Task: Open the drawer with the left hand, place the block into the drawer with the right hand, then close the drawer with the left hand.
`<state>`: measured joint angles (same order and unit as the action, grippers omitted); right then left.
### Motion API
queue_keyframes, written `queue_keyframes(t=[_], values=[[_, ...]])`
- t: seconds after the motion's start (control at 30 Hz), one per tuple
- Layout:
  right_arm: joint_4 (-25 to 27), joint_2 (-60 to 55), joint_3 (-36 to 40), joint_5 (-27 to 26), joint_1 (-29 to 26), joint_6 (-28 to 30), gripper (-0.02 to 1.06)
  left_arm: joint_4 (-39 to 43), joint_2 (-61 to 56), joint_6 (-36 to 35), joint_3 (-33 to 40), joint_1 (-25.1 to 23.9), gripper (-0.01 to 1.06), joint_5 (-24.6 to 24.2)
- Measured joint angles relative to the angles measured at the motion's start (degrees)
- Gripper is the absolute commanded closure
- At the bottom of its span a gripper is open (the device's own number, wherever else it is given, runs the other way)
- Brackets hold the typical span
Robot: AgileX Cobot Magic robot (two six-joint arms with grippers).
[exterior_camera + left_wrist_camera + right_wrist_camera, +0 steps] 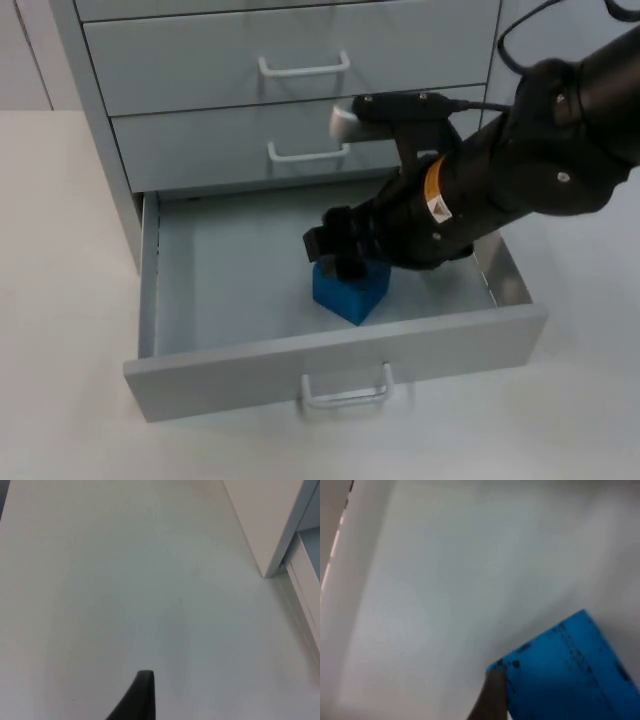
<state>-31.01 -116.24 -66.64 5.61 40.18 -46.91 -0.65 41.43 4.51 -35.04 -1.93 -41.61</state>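
Drawer: the grey metal cabinet's bottom drawer [240,290] stands pulled out over the white tabletop [60,300].
Block: the blue block [350,290] rests on the drawer floor, right of its middle.
Right pincer [335,255]: down inside the drawer, at the top of the block; whether it pinches the block I cannot tell.
Left pincer [142,695]: over bare tabletop beside the cabinet's corner [272,555], waiting; fingers' state unclear.
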Motion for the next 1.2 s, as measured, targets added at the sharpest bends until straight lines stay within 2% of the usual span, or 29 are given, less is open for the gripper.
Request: queue_keyframes(t=[0.07,0.17,0.2,0.37,0.4,0.5,0.73,1.0,1.2], values=[[0.0,1.1,0.0,0.9,0.0,0.0,0.33,0.0,0.0,0.0,0.0,0.0,0.0,0.0],[0.0,8.1,0.0,6.6,0.2,0.1,0.33,0.0,0.0,0.0,0.0,0.0,0.0,0.0],[0.0,8.1,0.0,6.6,0.2,0.1,0.33,0.0,0.0,0.0,0.0,0.0,0.0,0.0],[0.0,18.7,0.0,21.1,2.9,4.3,0.33,0.0,0.0,0.0,0.0,0.0,0.0,0.0],[0.0,18.7,0.0,21.1,2.9,4.3,0.33,0.0,0.0,0.0,0.0,0.0,0.0,0.0],[2.9,23.4,2.3,25.8,4.9,8.1,0.33,0.0,0.0,0.0,0.0,0.0,0.0,0.0],[8.2,27.6,8.1,26.4,5.4,12.3,0.33,0.0,0.0,0.0,0.0,0.0,0.0,0.0],[10.0,28.5,11.9,26.4,5.4,14.3,0.33,0.0,0.0,0.0,0.0,0.0,0.0,0.0],[12.2,28.7,13.4,26.9,4.4,18.3,0.33,0.0,0.0,0.0,0.0,0.0,0.0,0.0]])
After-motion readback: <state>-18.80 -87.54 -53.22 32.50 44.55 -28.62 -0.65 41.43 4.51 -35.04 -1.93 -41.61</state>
